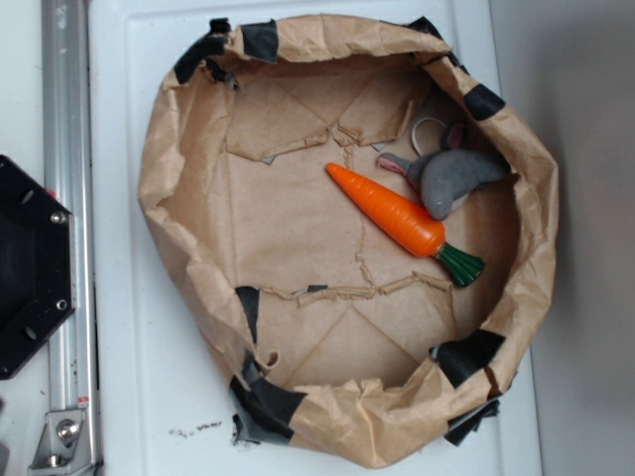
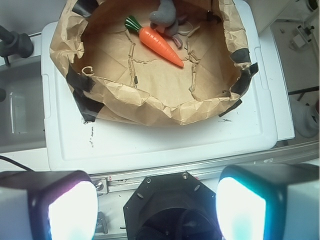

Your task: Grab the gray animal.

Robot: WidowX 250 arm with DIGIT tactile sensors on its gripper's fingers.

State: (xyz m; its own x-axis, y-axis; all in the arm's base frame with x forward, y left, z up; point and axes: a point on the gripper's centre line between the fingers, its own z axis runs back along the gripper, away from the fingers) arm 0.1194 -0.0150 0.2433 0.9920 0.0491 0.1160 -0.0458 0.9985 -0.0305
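Reach is the whole question at this moment: the gray animal [image 1: 454,178] lies at the far side of the brown paper basket [image 1: 179,149] from the arm, so the tool must travel across the full width of the basket before any closing of the fingers matters. In the wrist view the gripper [image 2: 156,207] hangs back over the black base plate [image 2: 170,205], outside the basket and short of the white lid [image 2: 150,145] that carries it; its two pads [image 2: 72,210] stand wide apart with nothing between them. From there the plush sits straight ahead and a little to the right, tucked against the basket's far wall, partly cut off by the top edge of that view. The orange carrot [image 1: 389,210] lies just on the near side of it, on a slant, and the two look to be touching or nearly so near the carrot's thick middle, with the green top [image 1: 461,264] pointing toward one side wall. The animal's curved body runs roughly toward the far wall, with pinkish bits showing at one end. My judgement is that the approach should pass over the carrot and descend on the plush's rounded middle, fingers set across its short width, keeping clear of the crumpled wall behind it.
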